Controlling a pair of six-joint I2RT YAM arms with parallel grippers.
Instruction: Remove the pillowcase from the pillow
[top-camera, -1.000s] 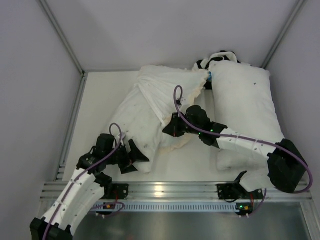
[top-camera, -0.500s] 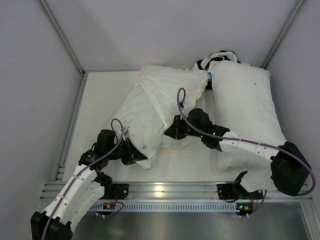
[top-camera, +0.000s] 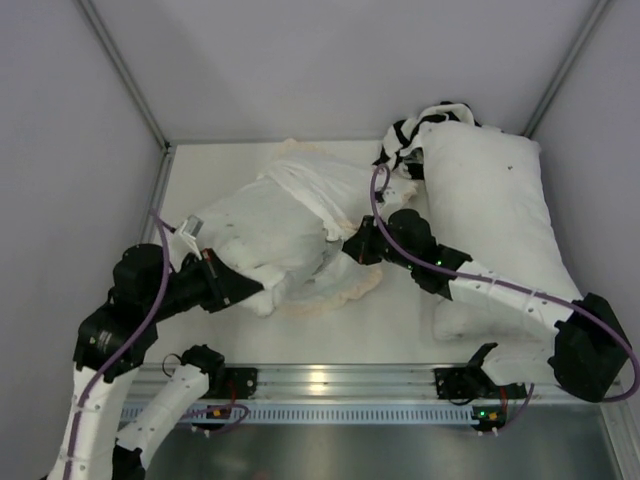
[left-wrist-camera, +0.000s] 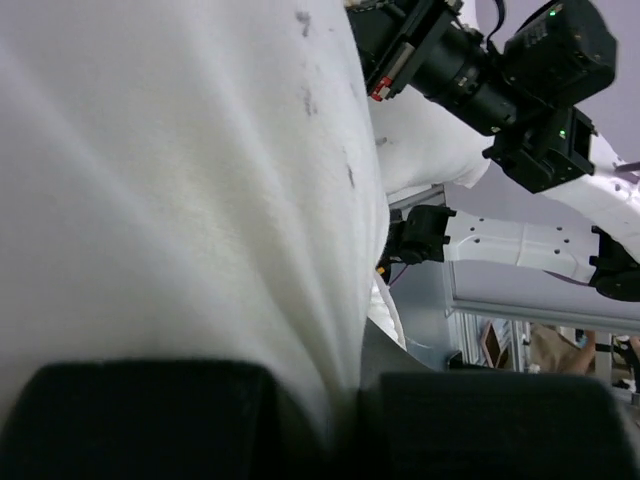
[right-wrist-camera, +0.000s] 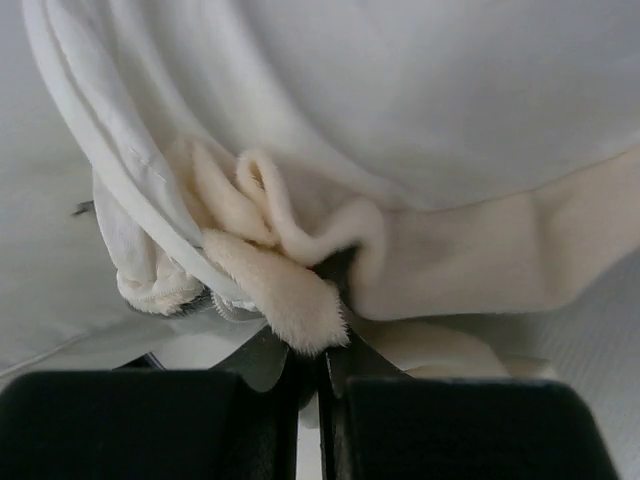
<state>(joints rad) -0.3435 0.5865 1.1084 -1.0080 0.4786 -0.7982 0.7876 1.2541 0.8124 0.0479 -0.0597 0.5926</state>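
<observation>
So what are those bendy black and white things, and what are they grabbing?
Those are two robot arms, each ending in a two-finger hand. The big picture looks down from above onto the table. The other two pictures come from little cameras on the arms' wrists, so you see the fingers up close. The left hand pinches the speckled pillow. The right hand pinches the cream frill of the pillowcase. On the right lie a longer white pillow and a black-and-white cloth.
</observation>
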